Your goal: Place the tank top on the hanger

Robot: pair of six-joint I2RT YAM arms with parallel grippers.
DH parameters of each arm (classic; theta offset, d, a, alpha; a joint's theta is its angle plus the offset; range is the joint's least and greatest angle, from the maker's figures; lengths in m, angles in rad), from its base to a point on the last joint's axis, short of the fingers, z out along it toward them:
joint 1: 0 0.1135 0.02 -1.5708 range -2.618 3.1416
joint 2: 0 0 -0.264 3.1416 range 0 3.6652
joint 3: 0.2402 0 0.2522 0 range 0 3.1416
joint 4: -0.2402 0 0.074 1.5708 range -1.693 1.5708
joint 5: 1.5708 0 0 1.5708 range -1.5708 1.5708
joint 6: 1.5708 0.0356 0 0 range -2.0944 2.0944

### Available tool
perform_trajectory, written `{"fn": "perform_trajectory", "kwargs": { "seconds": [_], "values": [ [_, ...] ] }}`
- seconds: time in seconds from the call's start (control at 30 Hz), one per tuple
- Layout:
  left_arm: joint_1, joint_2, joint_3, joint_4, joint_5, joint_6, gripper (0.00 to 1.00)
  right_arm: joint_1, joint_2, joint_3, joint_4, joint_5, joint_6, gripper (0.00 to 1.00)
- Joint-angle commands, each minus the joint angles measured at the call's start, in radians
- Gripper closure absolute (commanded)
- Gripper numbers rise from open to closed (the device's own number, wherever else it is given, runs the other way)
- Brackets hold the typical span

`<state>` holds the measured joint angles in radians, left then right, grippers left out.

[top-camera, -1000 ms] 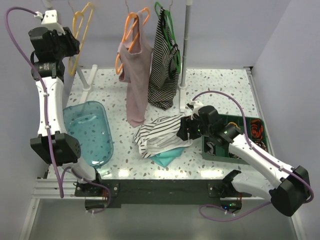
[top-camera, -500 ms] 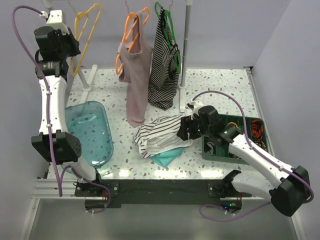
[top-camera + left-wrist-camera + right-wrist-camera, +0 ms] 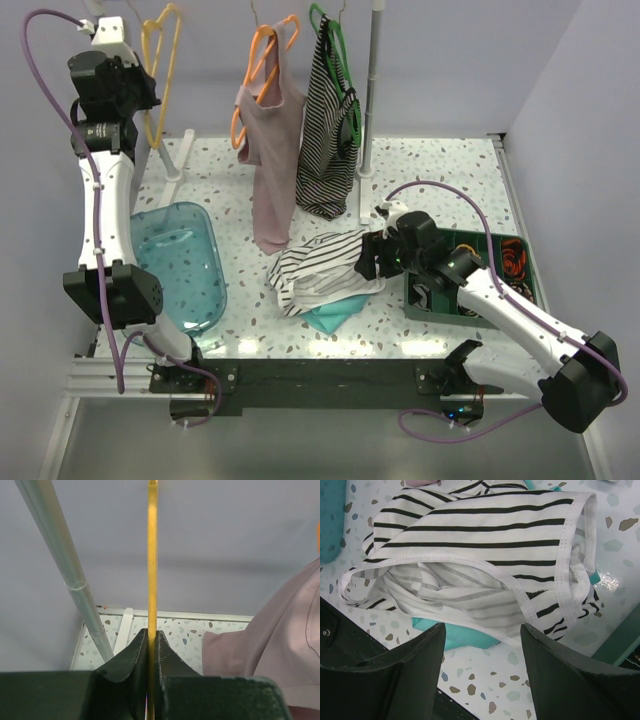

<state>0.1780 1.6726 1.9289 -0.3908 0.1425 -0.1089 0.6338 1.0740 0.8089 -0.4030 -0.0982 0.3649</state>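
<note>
- the hanger (image 3: 163, 50) is held high at the far left of the table, hooked on the rail. it is well apart from the tank top (image 3: 320, 270), which lies crumpled on the table at centre, partly over a teal cloth (image 3: 330, 318).
- the left gripper (image 3: 142, 90) is seen clamped on the hanger. in the left wrist view the thin yellow bar (image 3: 152, 555) runs straight up from between the pressed-together fingers (image 3: 131, 655), so the hanger is met edge-on.
- the right gripper (image 3: 368, 258) is poised at the tank top's right end with its jaws apart and nothing held. in the right wrist view the striped cloth (image 3: 480, 545) fills the space ahead of the fingers (image 3: 420, 655), with a hemmed opening directly below.
- the garment's long axis is judged to run roughly left to right across the table, away from the right gripper.
- the right arm is plainly the nearer to the tank top, and the left arm is taken up by the hanger.
- the coming move is judged to turn on this gap: a hemmed edge must be gripped low on the right, then carried up and leftward to the hanger.
</note>
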Motion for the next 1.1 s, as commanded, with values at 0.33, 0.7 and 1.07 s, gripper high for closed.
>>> {"fn": "perform_trajectory", "kwargs": {
  "seconds": [0.33,0.7,1.07],
  "values": [
    [-0.002,-0.123,-0.017,0.116,0.045,0.014,1.0,0.001,-0.031,0.018,0.024,0.026,-0.004,0.34],
    [-0.003,-0.292,-0.232,0.133,0.057,-0.017,1.0,0.001,-0.042,0.018,0.018,0.015,-0.003,0.34],
    [-0.005,-0.529,-0.392,0.001,0.052,-0.094,1.0,0.003,-0.059,0.021,-0.011,0.026,-0.003,0.34]
  ]
}}
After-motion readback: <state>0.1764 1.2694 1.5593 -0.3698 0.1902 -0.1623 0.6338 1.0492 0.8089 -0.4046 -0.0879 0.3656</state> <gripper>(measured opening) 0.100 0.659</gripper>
